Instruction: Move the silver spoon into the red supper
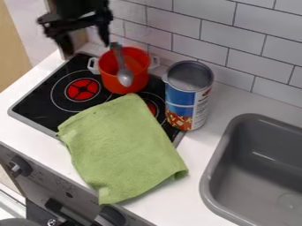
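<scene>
Silver spoon [124, 77] is crossing the red pot [110, 78], bowl overlapping its near rim, so settling it inside is seemingly pending (almost there), gripper [86, 47] hanging spread and empty.

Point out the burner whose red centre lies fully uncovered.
The burner at the camera view's left; the green cloth partly hides the other burner's red centre.

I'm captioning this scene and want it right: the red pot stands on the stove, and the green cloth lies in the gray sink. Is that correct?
Not quite: the green cloth isn't in the gray sink. The camera view shows it spread over part of the stove and the counter. The red pot does stand on the stove.
</scene>
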Available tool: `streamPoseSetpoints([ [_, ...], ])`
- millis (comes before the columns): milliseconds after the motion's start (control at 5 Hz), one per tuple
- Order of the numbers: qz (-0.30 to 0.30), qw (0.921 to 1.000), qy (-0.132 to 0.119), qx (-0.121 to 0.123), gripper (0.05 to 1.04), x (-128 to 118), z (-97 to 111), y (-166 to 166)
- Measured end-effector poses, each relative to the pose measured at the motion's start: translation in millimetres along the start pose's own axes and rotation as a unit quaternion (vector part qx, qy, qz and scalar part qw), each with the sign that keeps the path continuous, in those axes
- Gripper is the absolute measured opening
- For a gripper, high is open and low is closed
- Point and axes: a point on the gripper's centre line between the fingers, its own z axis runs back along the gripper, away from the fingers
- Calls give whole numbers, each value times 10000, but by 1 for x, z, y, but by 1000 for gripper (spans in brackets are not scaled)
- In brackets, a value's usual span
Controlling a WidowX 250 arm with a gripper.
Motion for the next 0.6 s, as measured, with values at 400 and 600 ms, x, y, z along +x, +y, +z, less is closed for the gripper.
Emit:
streamPoseSetpoints([
  [400,-787,9964,246,201,1001,-25,-5,39],
  [600,-1261,9904,284,494,1001,-27,0,73],
])
